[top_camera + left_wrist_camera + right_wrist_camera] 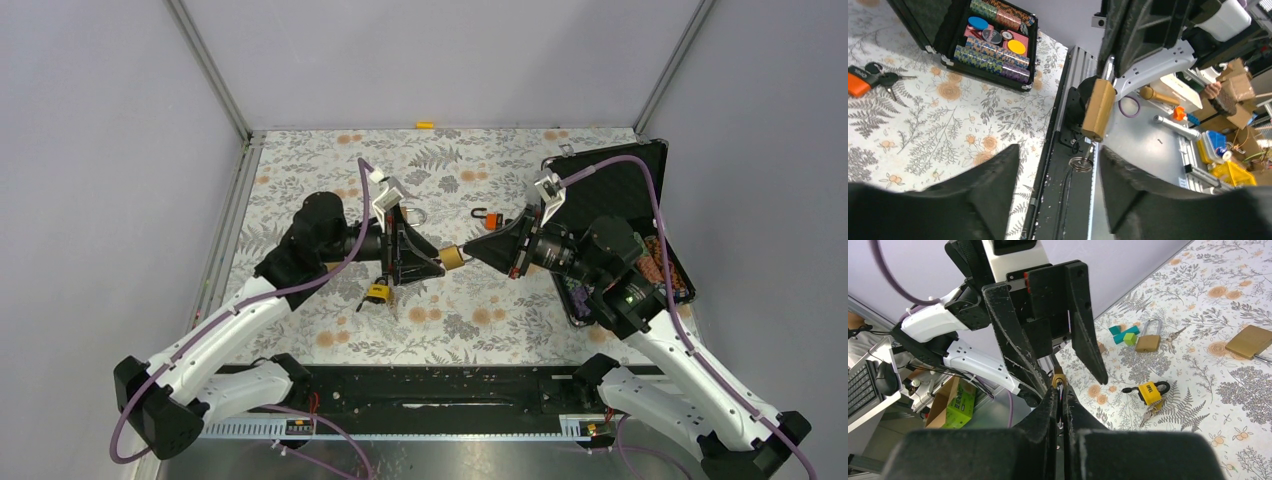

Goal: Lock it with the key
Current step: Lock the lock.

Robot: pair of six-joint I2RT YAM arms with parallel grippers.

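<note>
My right hand (1060,390) clenches the padlock (1098,110) mid-frame. My left hand (1058,162), released, flanks its keyring (1079,163). I judge the turning remains.

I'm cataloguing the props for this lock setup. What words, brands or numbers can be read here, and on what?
No text reads clearly.
On the yellow padlock: black lettering on its face, too small to read.
On the orange padlock: a small dark mark, blurred.
On the poker chips: printed patterns, nothing legible.
On the brass padlock in the right gripper: plain face, no marking seen.
</note>
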